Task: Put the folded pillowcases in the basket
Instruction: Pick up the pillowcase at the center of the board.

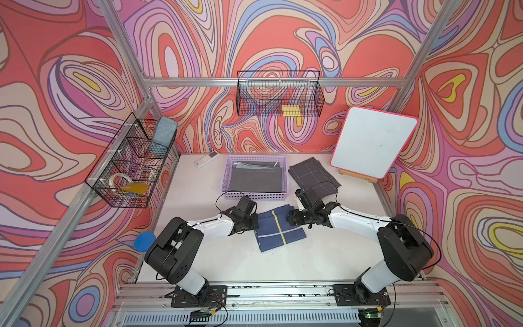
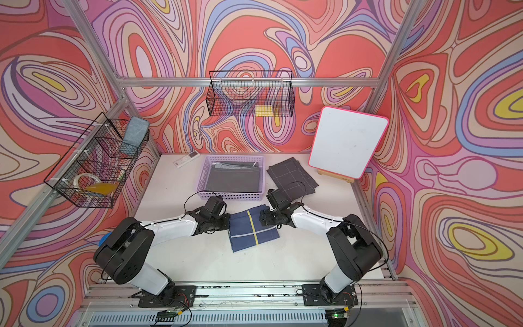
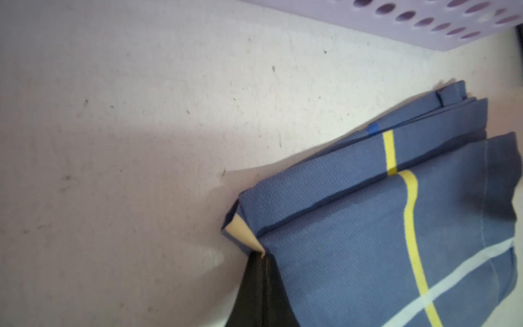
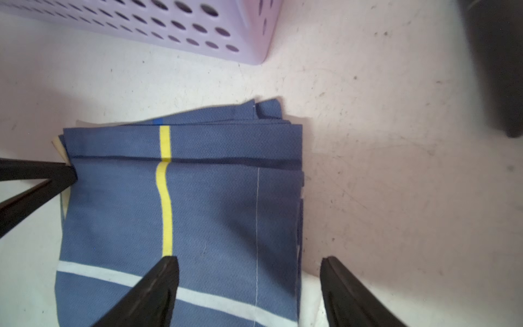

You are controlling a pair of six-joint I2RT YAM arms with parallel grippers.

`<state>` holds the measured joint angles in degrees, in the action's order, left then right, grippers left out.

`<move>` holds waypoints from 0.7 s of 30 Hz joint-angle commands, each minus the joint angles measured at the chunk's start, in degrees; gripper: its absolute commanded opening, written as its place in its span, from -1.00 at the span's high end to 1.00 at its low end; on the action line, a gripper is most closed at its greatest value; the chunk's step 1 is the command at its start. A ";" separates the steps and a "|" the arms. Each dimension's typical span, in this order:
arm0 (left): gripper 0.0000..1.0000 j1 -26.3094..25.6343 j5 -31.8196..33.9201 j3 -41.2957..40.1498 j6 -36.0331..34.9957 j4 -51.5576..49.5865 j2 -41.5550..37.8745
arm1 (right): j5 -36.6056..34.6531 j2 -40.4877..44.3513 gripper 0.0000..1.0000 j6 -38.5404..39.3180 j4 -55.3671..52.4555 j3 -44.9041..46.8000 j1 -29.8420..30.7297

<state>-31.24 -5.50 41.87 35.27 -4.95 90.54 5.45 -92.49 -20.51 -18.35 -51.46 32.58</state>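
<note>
The folded pillowcase [image 1: 280, 230] [image 2: 252, 230], blue with a yellow and a white stripe, lies flat mid-table just in front of the lilac basket [image 1: 254, 195] [image 2: 230, 195]. My left gripper [image 3: 261, 256] [image 1: 256, 223] is shut on the pillowcase's [image 3: 382, 226] left edge, where a cream inner layer shows. My right gripper [image 4: 249, 262] [image 1: 290, 220] is open over the right edge of the pillowcase [image 4: 212, 212]. One of its fingers is above the cloth and the other is above bare table. The basket's perforated wall [image 4: 169, 25] [image 3: 424, 17] stands close behind the cloth.
A grey folded cloth [image 1: 256, 181] lies inside the basket. A dark grid-patterned cloth [image 1: 312, 177] lies right of it, with a whiteboard on an easel [image 1: 373, 144] behind. A remote [image 1: 205, 160] sits at the back. Black wire baskets [image 1: 133, 164] [image 1: 278, 94] hang on the walls.
</note>
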 commanded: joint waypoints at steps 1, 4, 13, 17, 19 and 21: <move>1.00 1.39 -2.48 1.41 -5.11 -3.86 0.09 | 4.39 -2.17 -0.46 2.23 1.17 -2.20 -1.94; 1.00 3.37 -4.21 1.64 -6.71 -4.68 -0.27 | 5.86 -4.17 -0.40 2.88 0.86 -3.44 -3.16; 1.00 6.48 -7.76 3.21 -10.94 -5.99 0.86 | 8.65 -8.70 -0.31 4.31 0.44 -8.13 -3.75; 1.00 7.03 -7.70 3.84 -11.86 -6.74 1.13 | 9.28 -12.01 -0.13 4.60 0.09 -10.15 -3.74; 1.00 7.47 -7.70 3.84 -11.90 -6.84 0.97 | 9.25 -13.06 -0.07 4.65 -0.34 -11.05 -3.72; 1.00 7.85 -7.65 3.75 -11.80 -6.83 0.86 | 8.99 -13.73 -0.07 4.48 -0.80 -11.38 -3.75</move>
<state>-24.16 -12.53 44.71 24.91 -9.76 90.65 14.00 -105.08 -16.53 -18.06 -61.76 28.95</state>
